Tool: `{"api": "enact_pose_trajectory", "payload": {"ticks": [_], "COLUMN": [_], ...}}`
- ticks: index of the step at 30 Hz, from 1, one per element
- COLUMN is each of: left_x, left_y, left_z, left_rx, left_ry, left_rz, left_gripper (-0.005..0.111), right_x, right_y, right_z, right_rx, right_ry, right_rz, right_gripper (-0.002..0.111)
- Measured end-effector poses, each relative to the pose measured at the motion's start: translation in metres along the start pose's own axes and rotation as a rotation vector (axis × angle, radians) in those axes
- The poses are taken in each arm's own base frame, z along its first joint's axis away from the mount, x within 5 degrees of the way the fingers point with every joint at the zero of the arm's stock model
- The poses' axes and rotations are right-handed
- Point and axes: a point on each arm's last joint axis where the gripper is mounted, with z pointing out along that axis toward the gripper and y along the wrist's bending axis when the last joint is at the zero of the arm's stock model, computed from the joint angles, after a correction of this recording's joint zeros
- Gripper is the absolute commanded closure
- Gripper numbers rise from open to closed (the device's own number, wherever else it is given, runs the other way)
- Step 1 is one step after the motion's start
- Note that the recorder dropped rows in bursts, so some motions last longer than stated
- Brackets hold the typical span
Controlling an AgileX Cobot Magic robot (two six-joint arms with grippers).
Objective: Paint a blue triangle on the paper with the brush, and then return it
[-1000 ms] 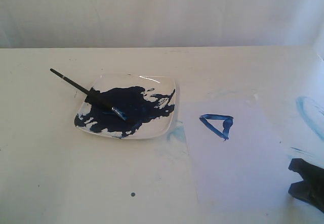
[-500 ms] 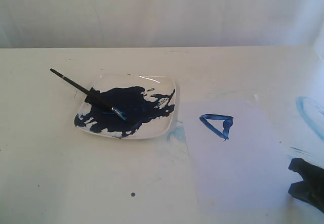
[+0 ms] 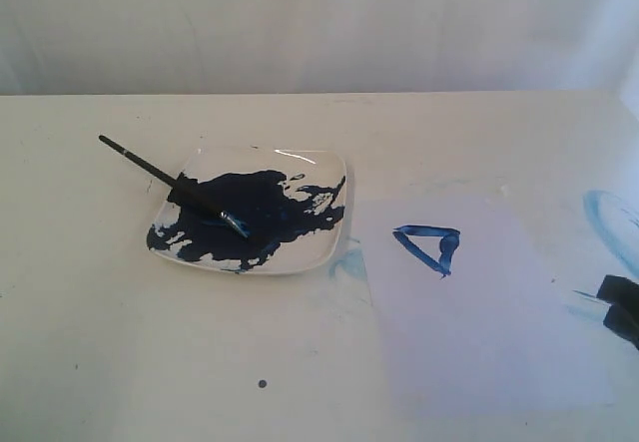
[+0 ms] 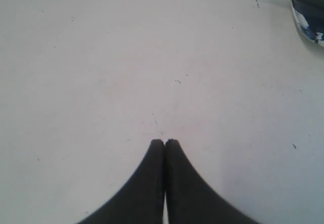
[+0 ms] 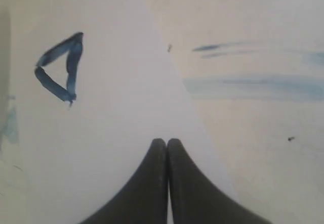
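Brush is lying across the left rim of the dish in the exterior view, bristles sitting in dark paint, handle sticking out far-left over the counter; the blue triangle is showing on the paper, well to the right.

Left wrist view: my left fingers are pressing together on nothing above bare counter.

Right wrist view: my right fingers are clenching empty over the paper's edge.

I am judging it light, stiff, slick with wet paint low down, so I would be pinching the dry handle end.
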Motion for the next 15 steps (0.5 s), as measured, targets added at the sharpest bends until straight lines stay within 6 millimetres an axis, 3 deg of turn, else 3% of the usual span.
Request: {"api": "enact_pose_trajectory", "payload": {"ticks": [7,15], "left_x": [0.0,0.0], "left_y": [0.0,0.0], "left_z": [0.0,0.0], "left_rx": [0.0,0.0], "left_ry": [0.0,0.0], "left_rz": [0.0,0.0], "left_gripper": [0.107,0.107], "right_x": [-0.005,0.006], "right_y": [0.027,0.068], "right_z": [-0.026,-0.062], "right_rx": [-0.087,-0.294], "right_ry": [-0.148,-0.29], "right_rz": [-0.139,-0.347], "right_gripper": [0.108,0.108]}}
